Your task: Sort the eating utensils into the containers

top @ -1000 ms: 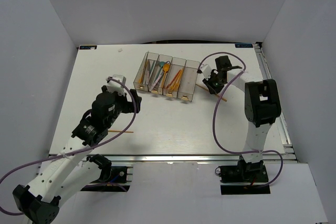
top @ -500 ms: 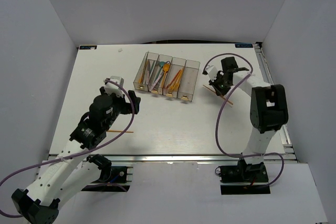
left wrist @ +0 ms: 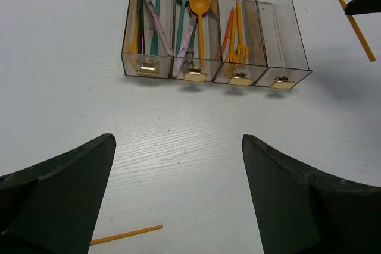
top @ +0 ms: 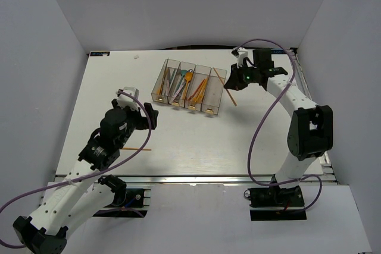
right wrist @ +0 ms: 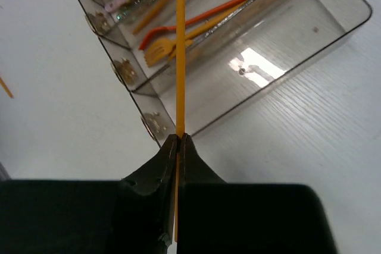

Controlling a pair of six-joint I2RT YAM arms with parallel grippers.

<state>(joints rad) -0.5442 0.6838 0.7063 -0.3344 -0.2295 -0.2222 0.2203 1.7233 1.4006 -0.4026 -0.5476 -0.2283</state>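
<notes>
Overhead, pale grey walls [top: 178,10] box in a white, faintly grained table [top: 196,141]. Two black-and-white arms [top: 300,126] reach across it.

The left gripper [left wrist: 178,194] faces the bins from the near side, well apart from them. Its fingers are spread wide with nothing between them. The right gripper [right wrist: 178,140] has its fingers pinched around the middle of a thin orange stick [right wrist: 179,57], probably a chopstick. It holds the stick above the right end of the containers [left wrist: 278,34], four joined clear bins.

Three bins hold forks [left wrist: 238,52], spoons [left wrist: 199,4] and other utensils; the rightmost looks empty. A second orange stick [left wrist: 126,234] lies loose on the table by the left arm.

Gripped only near its middle, the long stick could swing in the grip, snag a bin wall, or drop among the forks.
</notes>
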